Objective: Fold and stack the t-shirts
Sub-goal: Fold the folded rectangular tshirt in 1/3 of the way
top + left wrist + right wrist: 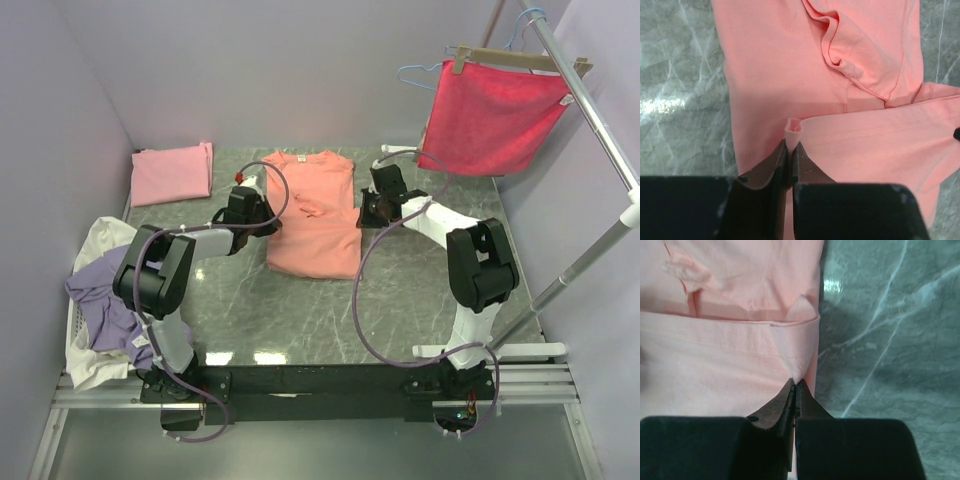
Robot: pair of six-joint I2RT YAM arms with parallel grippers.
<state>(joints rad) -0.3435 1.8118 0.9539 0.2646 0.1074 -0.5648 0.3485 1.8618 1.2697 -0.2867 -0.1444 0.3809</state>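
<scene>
A salmon-orange t-shirt [312, 215] lies on the marble table, its lower part doubled up over its middle. My left gripper [262, 213] is shut on the left corner of that folded hem [793, 127], a small roll of cloth poking out past the tips. My right gripper [366, 210] is shut on the right corner of the same hem [799, 371]. Seen from the wrists, the shirt [840, 100] [730, 330] shows a crumpled sleeve beyond the fold. A folded light pink t-shirt [173, 172] rests at the far left. Lavender [105, 300] and cream [100, 240] shirts lie heaped on the left.
A crimson square cloth [495, 115] hangs by clips from a hanger on a metal rack [590, 110] at the far right. A white basket [72, 330] holds the heap at the left edge. Bare marble [300, 320] lies between the shirt and the arm bases.
</scene>
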